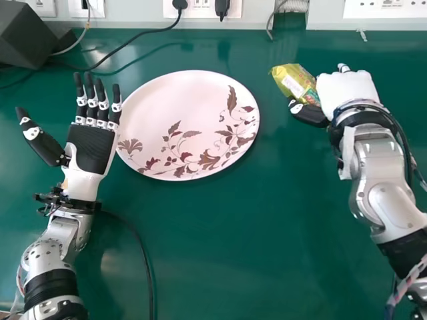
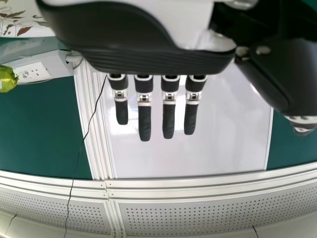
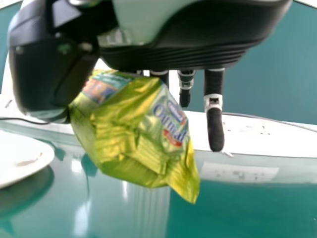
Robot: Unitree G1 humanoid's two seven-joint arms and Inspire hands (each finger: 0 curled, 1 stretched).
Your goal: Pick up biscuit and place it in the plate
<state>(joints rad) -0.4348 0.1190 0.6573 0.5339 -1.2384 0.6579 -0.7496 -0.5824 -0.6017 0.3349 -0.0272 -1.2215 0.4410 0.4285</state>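
Pinching the yellow-and-green, crinkled foil biscuit packet (image 1: 291,79) between my black thumb (image 1: 308,112) and the fingers of my white-backed right hand (image 1: 348,93), I had it to the right of the plate, well clear of the rim. The packet's crimped end stuck out past my grasp, its wrapper creased and folded, while one black finger (image 3: 215,126) of that same hand pointed out straight, apart from the foil. Whether the packet touched the table beneath, I could not tell. Next, to the left of it, lay the round, pale pink plate (image 1: 173,107) with its glossy face up, brown and dark red leaves and sprigs curling along the near and right parts of it. Just beside the plate's left edge was my white-and-black left hand (image 1: 92,148), unclenched and holding nothing, its dark palm up, its fingers straight and pointing toward the wall, its thumb spread out to the left. Under it all ran the smooth, dark green tabletop (image 1: 233,253), with a thin black cable (image 1: 143,250) trailing near my left forearm. Farther back, at the far left, sat a dark, boxy object (image 1: 25,33), and white socket panels (image 1: 200,9) lined the wall behind the table.
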